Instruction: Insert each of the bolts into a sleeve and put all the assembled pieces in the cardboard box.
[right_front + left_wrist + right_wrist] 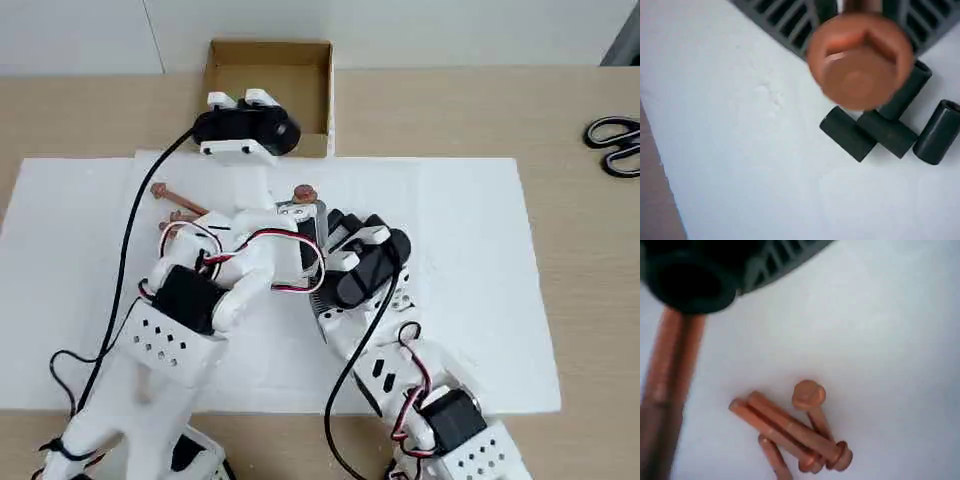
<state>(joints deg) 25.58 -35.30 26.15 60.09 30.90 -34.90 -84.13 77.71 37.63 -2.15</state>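
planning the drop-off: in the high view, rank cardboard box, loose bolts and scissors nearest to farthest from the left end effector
From the left end effector:
1. cardboard box, just behind it
2. loose bolts, off to its left
3. scissors, far right edge

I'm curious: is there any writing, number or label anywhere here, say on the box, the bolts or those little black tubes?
None that can be read.
The cardboard box, loose bolts, black sleeves, white sheet and scissors show no marks.
The held bolt has a head too blurred to tell.
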